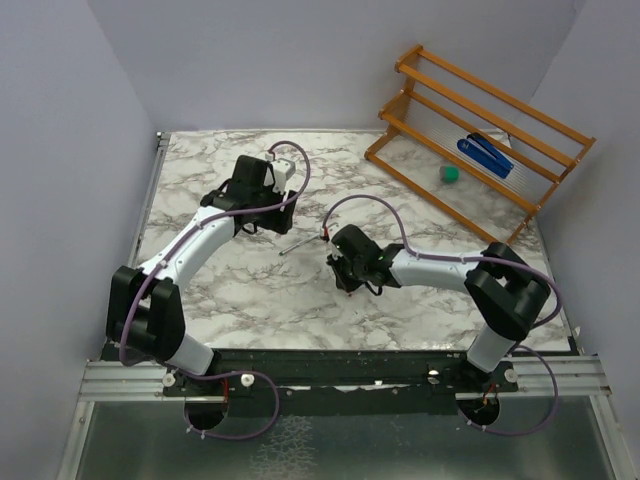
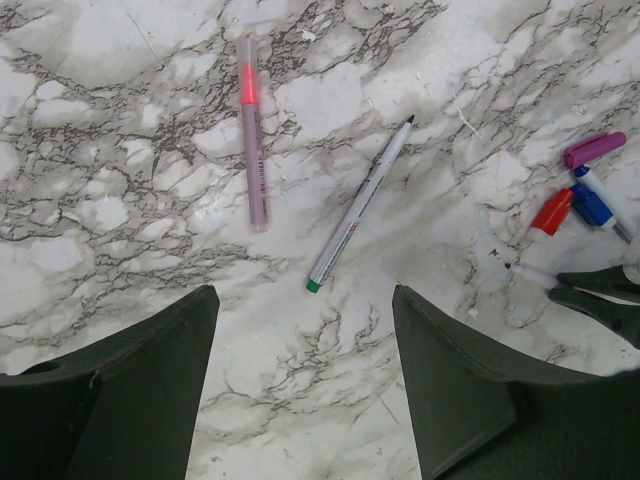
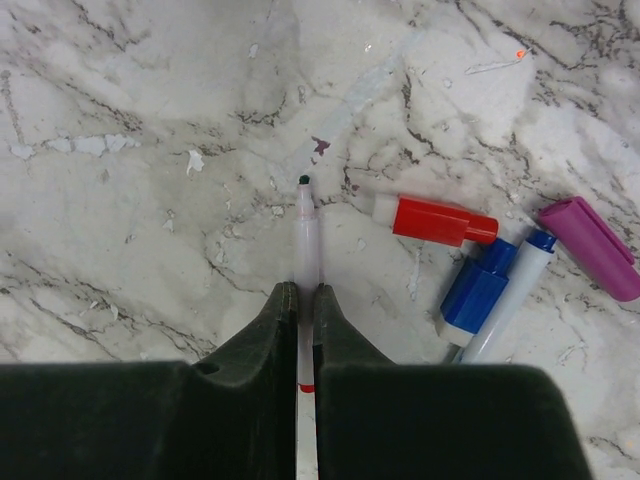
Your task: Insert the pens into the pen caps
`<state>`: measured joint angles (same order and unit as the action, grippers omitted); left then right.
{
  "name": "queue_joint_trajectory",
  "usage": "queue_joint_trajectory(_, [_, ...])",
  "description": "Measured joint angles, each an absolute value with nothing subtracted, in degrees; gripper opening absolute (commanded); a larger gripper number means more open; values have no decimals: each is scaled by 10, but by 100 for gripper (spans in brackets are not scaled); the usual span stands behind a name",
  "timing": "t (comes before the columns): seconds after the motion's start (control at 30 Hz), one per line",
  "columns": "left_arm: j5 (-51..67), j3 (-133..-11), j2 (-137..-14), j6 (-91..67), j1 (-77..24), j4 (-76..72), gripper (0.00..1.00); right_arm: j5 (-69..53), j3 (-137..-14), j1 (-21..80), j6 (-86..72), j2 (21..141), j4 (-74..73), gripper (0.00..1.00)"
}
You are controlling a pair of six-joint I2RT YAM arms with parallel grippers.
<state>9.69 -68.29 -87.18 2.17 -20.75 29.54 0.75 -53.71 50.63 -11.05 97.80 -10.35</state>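
Nearest the bases, the right gripper (image 3: pixel 302 297) is clenched on a white pen (image 3: pixel 306 225). Its dark tip juts forward, probably to be aimed into the red cap (image 3: pixel 445 221) lying just right, beside a blue cap (image 3: pixel 477 295) and a magenta cap (image 3: pixel 590 247). Farther back and left, the left gripper (image 2: pixel 305 292) hangs released and empty above a pink-ended pen (image 2: pixel 253 140) and a green-ended pen (image 2: pixel 360 205), seemingly ready to take the white pen from the right gripper.
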Motion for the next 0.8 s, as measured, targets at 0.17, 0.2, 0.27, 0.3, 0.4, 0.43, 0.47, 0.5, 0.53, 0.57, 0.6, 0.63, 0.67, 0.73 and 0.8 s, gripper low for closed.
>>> queue_joint_trajectory(0.17, [111, -637, -822, 9, -203, 265, 75, -13, -529, 507, -122, 951, -103, 1])
queue_joint_trajectory(0.2, [121, -625, -808, 4, -202, 255, 75, -17, -529, 507, -124, 940, -103, 1])
queue_joint_trajectory(0.27, [146, -601, -787, -6, -195, 231, 75, -24, -529, 507, -127, 909, -93, 1])
queue_joint_trajectory(0.3, [168, -585, -773, -14, -190, 214, 75, -26, -529, 507, -130, 887, -83, 1])
queue_joint_trajectory(0.4, [230, -547, -742, -29, -180, 170, 75, -28, -529, 507, -139, 838, -44, 0])
queue_joint_trajectory(0.43, [255, -537, -734, -35, -179, 155, 74, -28, -529, 507, -141, 823, -25, 0])
queue_joint_trajectory(0.47, [277, -530, -729, -39, -179, 143, 74, -28, -529, 508, -144, 809, -4, 0])
queue_joint_trajectory(0.5, [304, -521, -722, -43, -179, 125, 74, -28, -529, 508, -146, 798, 17, 1])
queue_joint_trajectory(0.53, [333, -511, -713, -50, -179, 104, 74, -28, -529, 508, -149, 790, 38, 1])
queue_joint_trajectory(0.57, [354, -502, -705, -54, -179, 91, 74, -28, -529, 508, -152, 783, 62, 0])
queue_joint_trajectory(0.6, [381, -491, -695, -62, -179, 69, 74, -28, -529, 508, -154, 780, 79, 0])
queue_joint_trajectory(0.63, [398, -483, -687, -68, -180, 53, 74, -28, -529, 508, -156, 778, 96, 1])
queue_joint_trajectory(0.67, [416, -470, -676, -78, -180, 25, 74, -28, -529, 508, -158, 777, 111, 0])
queue_joint_trajectory(0.73, [431, -453, -663, -90, -176, -11, 74, -28, -529, 509, -165, 776, 125, 0])
queue_joint_trajectory(0.8, [441, -444, -661, -103, -170, -47, 74, -28, -529, 509, -168, 775, 140, 1])
